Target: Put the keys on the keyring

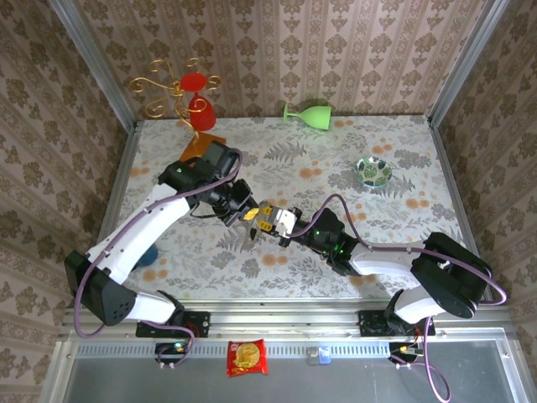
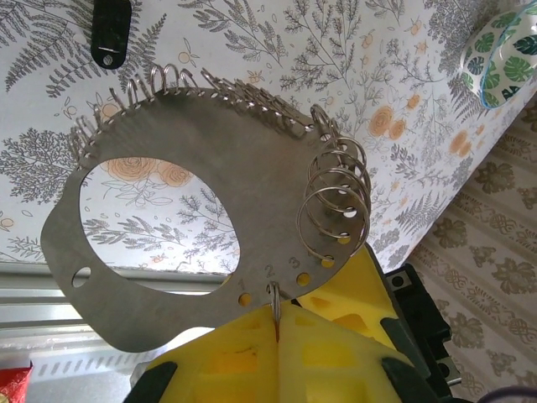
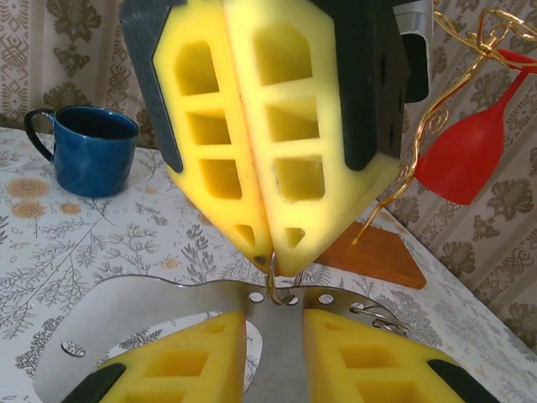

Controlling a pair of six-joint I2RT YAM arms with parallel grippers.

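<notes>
The keyring, a large flat grey metal hoop with wire rings along its rim, hangs above the table at the centre. My left gripper is shut on a small split ring threaded through the hole marked 2. In the top view it meets my right gripper. The right gripper is part open around the keyring's band: one finger stands at the hoop's hole, and metal shows in the gap between the fingers. One black-headed key lies on the table beyond the hoop.
A blue mug stands at the near left. A red glass and a gold wire stand on a wooden base are at the back left. A green glass lies at the back, and a green-patterned dish sits to the right.
</notes>
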